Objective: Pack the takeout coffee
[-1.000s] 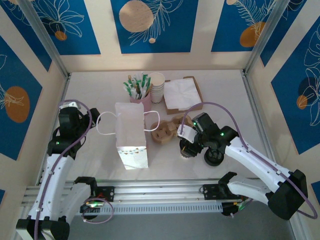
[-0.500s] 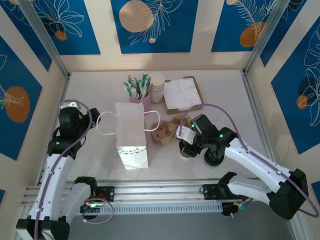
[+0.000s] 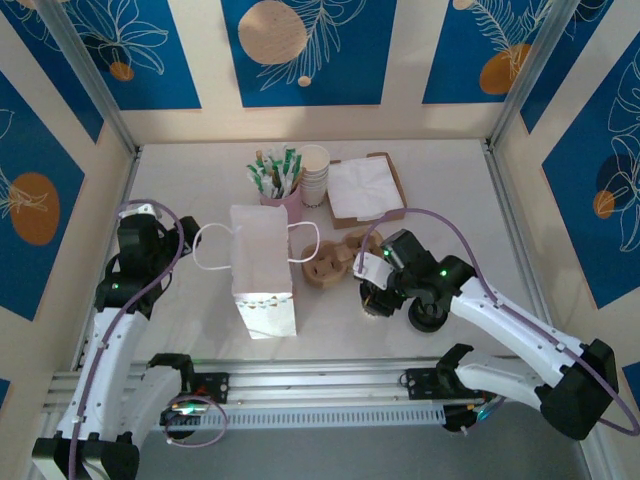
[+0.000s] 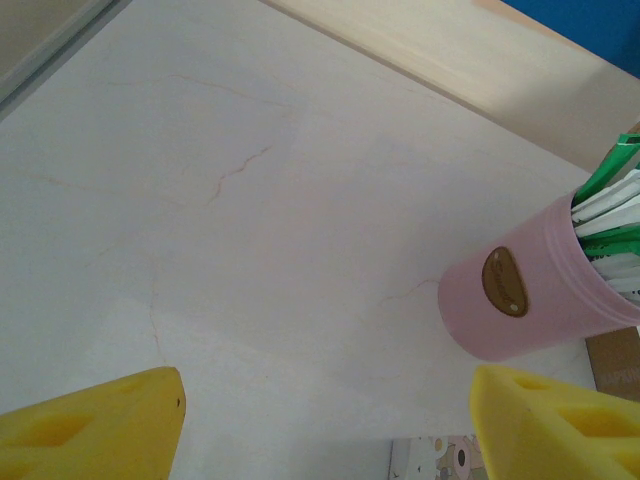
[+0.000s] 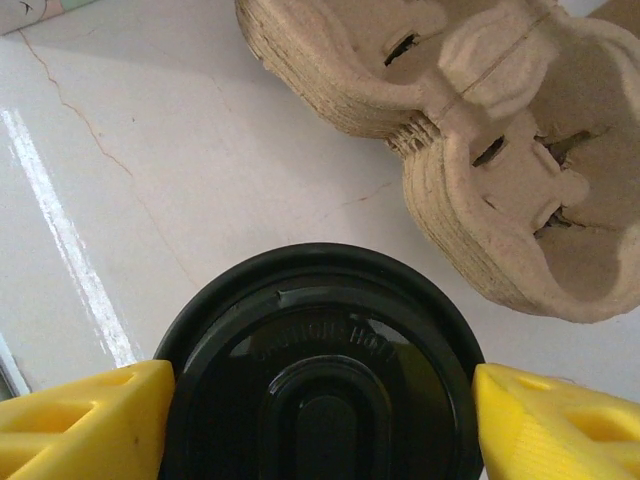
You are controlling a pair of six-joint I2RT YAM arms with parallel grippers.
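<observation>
Hardly moved: my right pincer (image 5: 322, 388) edges a shade | released, straddling the takeout coffee (image 5: 318, 330) on the bench (image 3: 200, 180) beside the pulp carrier (image 5: 480, 140) | step: release | next, I judge: open wider, back off the cup | left pincer (image 4: 325, 420) released, idle

Scene is lit brightly and evenly from above; shadows are kept soft. White glare streak is seen on glossy pale marbled counter (image 5: 60, 220); faint sheen is noted on round black plastic lid (image 5: 320, 390).
</observation>
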